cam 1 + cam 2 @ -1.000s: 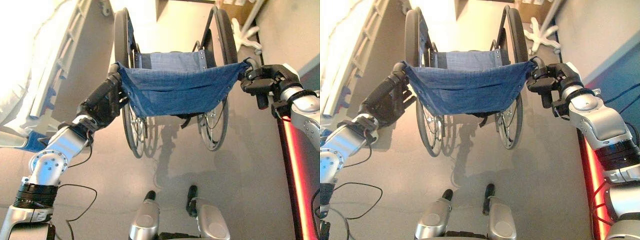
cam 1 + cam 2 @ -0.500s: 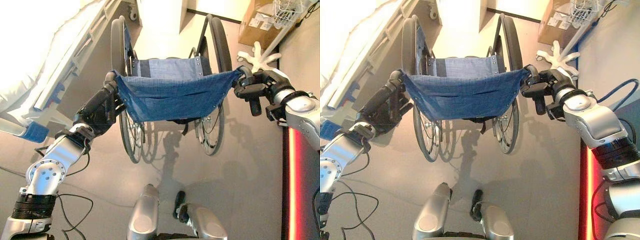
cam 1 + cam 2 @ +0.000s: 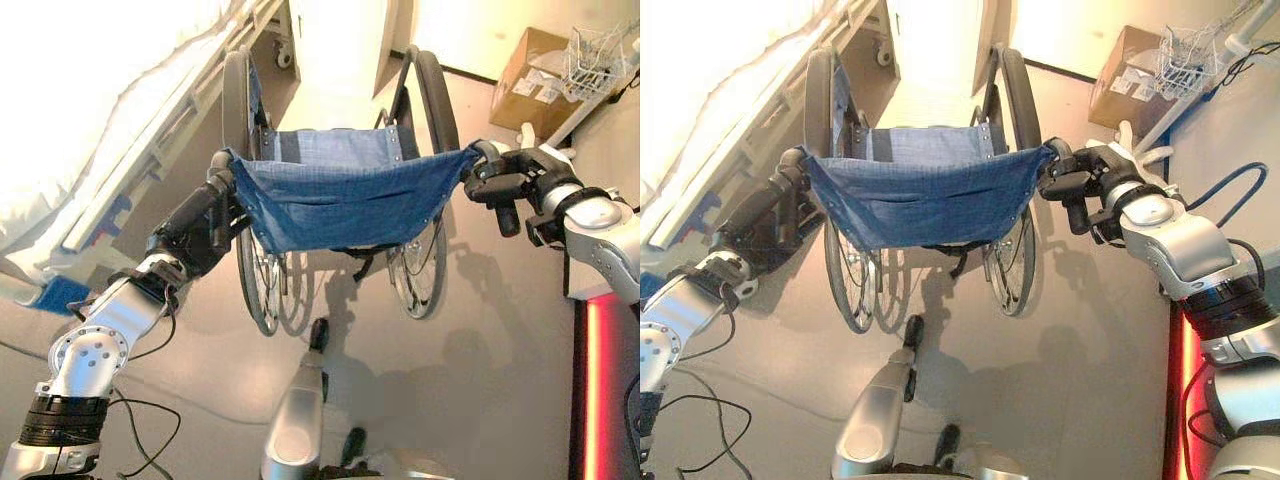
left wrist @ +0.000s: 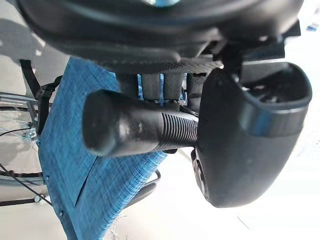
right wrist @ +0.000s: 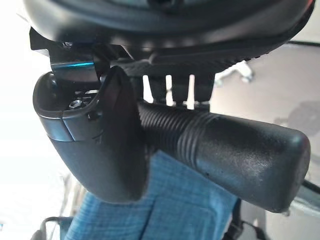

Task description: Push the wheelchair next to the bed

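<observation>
Beside the bed (image 3: 130,130) on my left stands the wheelchair (image 3: 340,190), both hands' (image 3: 200,230) (image 3: 505,180) fingers clenched round its push handles (image 4: 140,130), so I should press evenly and steer parallel to the rail

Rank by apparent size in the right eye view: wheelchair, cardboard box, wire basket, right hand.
1. wheelchair
2. right hand
3. cardboard box
4. wire basket.

We see the wheelchair's (image 3: 345,200) woven blue cloth back, its matt ribbed rubber push handle (image 5: 225,150), a cardboard box (image 3: 1130,75)
</observation>
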Robot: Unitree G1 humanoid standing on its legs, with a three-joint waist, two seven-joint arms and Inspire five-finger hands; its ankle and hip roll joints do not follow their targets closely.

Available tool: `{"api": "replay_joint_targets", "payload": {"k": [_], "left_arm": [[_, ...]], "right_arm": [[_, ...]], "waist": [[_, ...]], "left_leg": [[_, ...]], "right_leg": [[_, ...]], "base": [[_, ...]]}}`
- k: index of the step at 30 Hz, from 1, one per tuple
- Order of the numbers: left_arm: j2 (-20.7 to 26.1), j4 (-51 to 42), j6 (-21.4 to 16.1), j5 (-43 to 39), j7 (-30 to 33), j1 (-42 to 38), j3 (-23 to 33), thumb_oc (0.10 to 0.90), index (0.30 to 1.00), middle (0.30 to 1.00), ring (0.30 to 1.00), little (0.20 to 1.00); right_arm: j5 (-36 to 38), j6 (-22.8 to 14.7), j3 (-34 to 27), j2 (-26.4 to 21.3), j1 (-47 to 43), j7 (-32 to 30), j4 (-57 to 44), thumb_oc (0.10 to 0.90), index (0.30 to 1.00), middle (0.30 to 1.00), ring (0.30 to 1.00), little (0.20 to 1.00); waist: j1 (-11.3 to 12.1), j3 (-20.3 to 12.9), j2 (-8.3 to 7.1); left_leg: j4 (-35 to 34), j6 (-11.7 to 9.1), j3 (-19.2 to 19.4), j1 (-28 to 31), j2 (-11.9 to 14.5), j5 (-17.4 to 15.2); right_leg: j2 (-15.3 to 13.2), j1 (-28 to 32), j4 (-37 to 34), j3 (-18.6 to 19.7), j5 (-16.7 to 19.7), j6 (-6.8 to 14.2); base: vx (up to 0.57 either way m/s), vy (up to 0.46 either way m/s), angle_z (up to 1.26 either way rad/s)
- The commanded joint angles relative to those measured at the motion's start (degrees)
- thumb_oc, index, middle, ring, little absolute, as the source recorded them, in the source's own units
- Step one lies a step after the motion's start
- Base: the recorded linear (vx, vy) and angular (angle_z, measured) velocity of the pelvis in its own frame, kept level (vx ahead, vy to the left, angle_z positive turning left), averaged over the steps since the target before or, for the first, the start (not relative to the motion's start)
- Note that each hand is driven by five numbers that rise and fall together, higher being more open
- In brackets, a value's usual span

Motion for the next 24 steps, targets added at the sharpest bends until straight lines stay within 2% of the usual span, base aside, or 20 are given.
{"api": "replay_joint_targets", "payload": {"k": [1,2,4,7,8,10,11,12,14,15,17,18,20,22,24], "left_arm": [[2.14,-5.58,-6.61,-7.06,-7.47,-6.75,2.72,0.4,0.3,0.3,0.3,0.3],[3.09,-3.72,-5.26,-7.93,-7.22,-8.89,2.04,0.4,0.3,0.3,0.3,0.3],[4.03,-1.4,-4.51,-9.0,-7.9,-10.78,1.14,0.4,0.3,0.3,0.3,0.3],[5.02,1.96,-3.25,-9.56,-9.29,-13.32,-0.43,0.4,0.3,0.3,0.3,0.3],[5.6,2.61,-3.02,-9.81,-9.46,-13.74,-0.77,0.4,0.3,0.3,0.3,0.3],[5.86,2.95,-2.98,-9.92,-9.6,-13.91,-0.92,0.4,0.3,0.3,0.3,0.3],[6.32,3.4,-3.6,-10.15,-9.69,-13.97,-1.09,0.4,0.3,0.3,0.3,0.3],[7.19,3.69,-4.72,-11.13,-9.5,-13.85,-0.98,0.4,0.3,0.3,0.3,0.3],[7.35,4.24,-5.08,-11.34,-9.63,-13.81,-0.49,0.4,0.3,0.3,0.3,0.3],[7.3,4.43,-6.04,-11.47,-9.84,-14.14,-0.81,0.4,0.3,0.3,0.3,0.3],[6.94,4.72,-7.38,-11.47,-10.01,-14.93,-1.88,0.4,0.3,0.3,0.3,0.3],[6.58,4.98,-8.11,-11.17,-10.12,-16.0,-3.45,0.4,0.3,0.3,0.3,0.3],[5.81,4.79,-8.32,-10.27,-9.38,-16.92,-4.93,0.4,0.3,0.3,0.3,0.3],[5.14,3.17,-7.22,-9.75,-7.2,-17.31,-5.39,0.4,0.3,0.3,0.3,0.3],[5.16,2.7,-7.32,-9.93,-6.42,-17.36,-6.26,0.4,0.3,0.3,0.3,0.3]], "right_arm": [[-3.54,-19.1,-0.27,6.25,-2.68,5.58,-10.14,0.4,0.3,0.3,0.3,0.3],[-3.13,-19.05,-0.29,5.99,-2.34,4.93,-10.0,0.4,0.3,0.3,0.3,0.3],[-2.81,-19.76,-0.45,5.97,-1.24,4.08,-9.77,0.4,0.3,0.3,0.3,0.3],[-2.43,-20.14,-1.19,6.11,-0.14,3.72,-8.62,0.4,0.3,0.3,0.3,0.3],[-2.18,-19.82,-1.0,5.74,-0.2,3.5,-8.63,0.4,0.3,0.3,0.3,0.3],[-2.15,-19.57,-0.92,5.6,-0.26,3.57,-8.64,0.4,0.3,0.3,0.3,0.3],[-2.6,-19.58,-1.07,5.5,-0.12,4.05,-8.59,0.4,0.3,0.3,0.3,0.3],[-2.99,-19.16,-1.72,4.99,0.13,4.59,-9.58,0.4,0.3,0.3,0.3,0.3],[-3.03,-18.87,-2.16,4.65,0.16,4.96,-10.09,0.4,0.3,0.3,0.3,0.3],[-3.12,-18.88,-2.74,4.18,-0.09,5.55,-10.08,0.4,0.3,0.3,0.3,0.3],[-3.26,-19.21,-3.01,3.76,-0.5,5.96,-9.78,0.4,0.3,0.3,0.3,0.3],[-3.2,-19.4,-2.72,3.49,-1.11,5.54,-9.33,0.4,0.3,0.3,0.3,0.3],[-2.9,-19.1,-2.42,3.6,-1.75,5.31,-8.92,0.4,0.3,0.3,0.3,0.3],[-1.41,-17.15,-2.44,3.23,-2.84,5.11,-8.89,0.4,0.3,0.3,0.3,0.3],[0.54,-16.17,-1.92,2.26,-3.97,5.1,-8.53,0.4,0.3,0.3,0.3,0.3]], "waist": [[2.97,-16.88,-1.13],[3.18,-17.31,-1.91],[3.02,-17.7,-2.26],[2.91,-18.11,-3.19],[2.67,-18.28,-3.25],[2.39,-18.37,-3.14],[1.68,-18.28,-2.66],[0.77,-17.7,-1.73],[0.13,-17.25,-1.24],[-0.69,-16.33,-0.71],[-1.77,-15.1,-0.25],[-2.8,-14.02,-0.37],[-3.72,-13.08,-0.6],[-4.05,-13.06,-1.05],[-3.96,-13.44,-1.81]], "left_leg": [[-4.28,-2.18,-0.14,2.57,-1.91,5.89],[-1.32,-0.44,-0.59,2.78,-3.88,3.5],[0.1,1.23,-1.85,3.42,-5.82,2.19],[0.57,3.78,-3.66,4.45,-9.13,0.78],[0.41,4.27,-4.27,4.96,-9.73,0.49],[0.28,4.47,-4.69,5.36,-9.92,0.29],[0.02,4.57,-5.19,6.01,-10.0,0.02],[0.15,4.3,-5.33,6.47,-9.87,-0.08],[0.33,4.01,-5.92,7.26,-9.64,-0.46],[0.12,3.66,-7.38,9.18,-9.26,-1.29],[0.07,3.62,-8.82,11.22,-8.94,-2.54],[0.38,3.71,-9.59,12.45,-8.72,-3.83],[1.0,3.85,-10.22,13.41,-8.41,-5.12],[1.12,3.65,-10.55,14.57,-7.61,-5.84],[0.66,3.26,-10.83,15.28,-7.51,-6.05]], "right_leg": [[-0.69,-5.3,8.45,0.81,4.33,0.62],[-1.96,-5.66,13.16,0.87,5.95,2.41],[-2.84,-7.06,20.24,1.52,9.6,4.34],[-2.74,-10.23,31.28,4.58,19.51,9.02],[-2.16,-12.05,34.18,5.88,22.25,9.97],[-2.1,-13.57,35.11,6.59,22.64,9.96],[-2.5,-15.71,34.52,6.87,20.74,8.86],[-3.21,-18.16,29.3,6.16,16.71,6.59],[-4.15,-19.66,25.42,5.66,15.48,5.87],[-5.61,-21.85,18.44,5.48,15.04,5.05],[-6.44,-23.44,12.21,6.14,15.84,4.84],[-7.09,-25.16,7.87,7.27,18.11,5.5],[-7.2,-26.85,6.95,8.7,20.46,6.36],[-6.72,-26.55,7.03,9.32,19.74,5.98],[-6.7,-24.77,3.81,8.6,19.99,5.96]], "base": [[0.43,0.173,-0.01],[0.47,0.214,-0.06],[0.45,0.235,0.04],[0.31,0.181,0.49],[0.23,0.114,0.43],[0.15,0.077,0.22],[0.22,0.105,-0.05],[0.23,0.1,-0.11],[0.15,0.033,0.02],[0.11,-0.006,0.15],[0.11,-0.051,0.45],[0.15,-0.109,0.95],[0.15,-0.095,0.98],[0.18,-0.066,1.26],[0.21,-0.097,0.72]]}}
